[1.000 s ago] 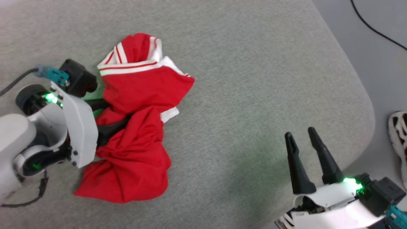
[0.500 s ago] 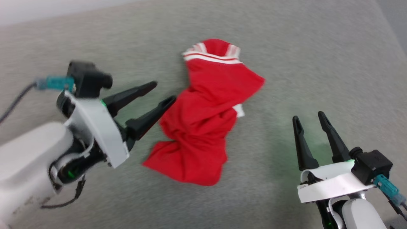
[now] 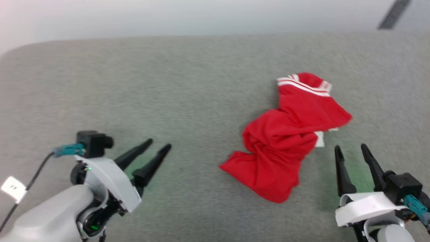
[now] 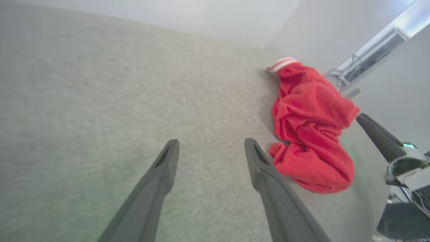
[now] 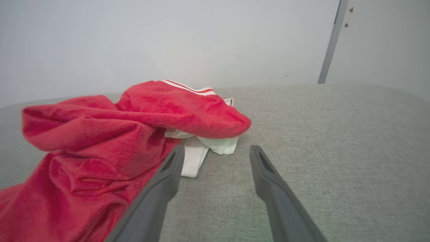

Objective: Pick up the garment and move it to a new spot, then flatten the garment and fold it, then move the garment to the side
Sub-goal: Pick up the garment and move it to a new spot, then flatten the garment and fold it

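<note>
The garment (image 3: 289, 141) lies crumpled in the right half of the head view, on a grey cloth surface (image 3: 151, 84). Its red body is bunched and twisted. The striped trim (image 3: 304, 84) sits at the upper end of the heap, and a patch of white sleeve (image 3: 319, 138) shows at its right edge.

The left gripper (image 3: 159, 143) is at the lower left of the head view, fingers apart and empty, pointing toward the upper right. It stands well apart from the garment. In the left wrist view, bare surface shows between the two fingers (the garment lies to the right of the right-hand finger, near its tip).

The right gripper (image 3: 350, 147) is at the lower right of the head view, fingers apart and empty, tips pointing up the frame just beside the garment's lower right edge. In the right wrist view, the garment lies in the left half, and the white sleeve sits just beyond the left-hand fingertip. The two do not touch.
</note>
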### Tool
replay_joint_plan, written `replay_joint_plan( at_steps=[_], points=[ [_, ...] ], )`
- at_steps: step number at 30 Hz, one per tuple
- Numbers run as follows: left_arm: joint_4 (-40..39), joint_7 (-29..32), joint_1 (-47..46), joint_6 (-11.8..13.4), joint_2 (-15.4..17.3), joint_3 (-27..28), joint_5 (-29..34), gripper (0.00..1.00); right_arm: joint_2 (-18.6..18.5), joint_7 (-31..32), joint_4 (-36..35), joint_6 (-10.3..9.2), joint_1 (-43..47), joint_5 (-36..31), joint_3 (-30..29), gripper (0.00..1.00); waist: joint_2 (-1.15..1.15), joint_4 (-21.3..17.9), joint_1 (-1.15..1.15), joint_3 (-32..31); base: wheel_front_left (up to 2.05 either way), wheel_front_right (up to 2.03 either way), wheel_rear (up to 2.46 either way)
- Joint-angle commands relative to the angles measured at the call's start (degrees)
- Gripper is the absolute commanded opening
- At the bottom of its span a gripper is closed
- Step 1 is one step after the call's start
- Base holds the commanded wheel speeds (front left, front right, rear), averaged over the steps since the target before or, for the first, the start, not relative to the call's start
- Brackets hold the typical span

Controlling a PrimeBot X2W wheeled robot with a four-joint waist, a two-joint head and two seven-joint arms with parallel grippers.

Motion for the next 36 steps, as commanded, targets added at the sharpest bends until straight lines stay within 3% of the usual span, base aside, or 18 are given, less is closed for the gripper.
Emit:
replay_joint_plan(
  at_steps=[1,9,19,26,32,36],
  points=[
    [0.95,-0.27,2.38,0.11,-0.66,3.06,1.05,1.00,-0.06,0.14,0.17,-0.08,1.40,-0.41,-0.79,1.00,0.00,7.77,0.00,-7.28,0.00,0.00,0.00],
    [5.02,-0.22,17.45,0.11,-3.00,24.51,10.42,1.00,-0.05,1.10,-1.50,-0.08,5.73,-0.84,-4.30,1.00,0.00,9.91,0.00,-10.47,0.00,0.00,0.00],
    [-1.14,-0.20,35.03,0.11,-7.91,47.48,27.03,1.00,-0.02,2.49,-5.61,-0.08,11.01,0.07,-8.74,1.00,0.00,8.56,0.00,-13.23,0.00,0.00,0.00],
    [-7.56,-0.20,44.21,0.11,-11.46,59.12,37.62,1.00,-0.03,2.94,-7.86,-0.08,12.10,0.94,-8.17,1.00,0.00,6.07,0.00,-14.50,0.00,0.00,0.00],
    [-12.39,-0.20,47.80,0.11,-14.59,66.14,48.87,1.00,-0.03,2.68,-10.42,-0.08,11.50,1.15,-8.65,1.00,0.00,4.96,0.00,-14.63,0.00,0.00,0.00],
    [-14.09,-0.20,49.11,0.11,-16.89,68.77,52.50,1.00,-0.02,2.38,-11.55,-0.08,10.81,1.50,-8.65,1.00,0.00,4.42,0.00,-14.49,0.00,0.00,0.00]
  ],
)
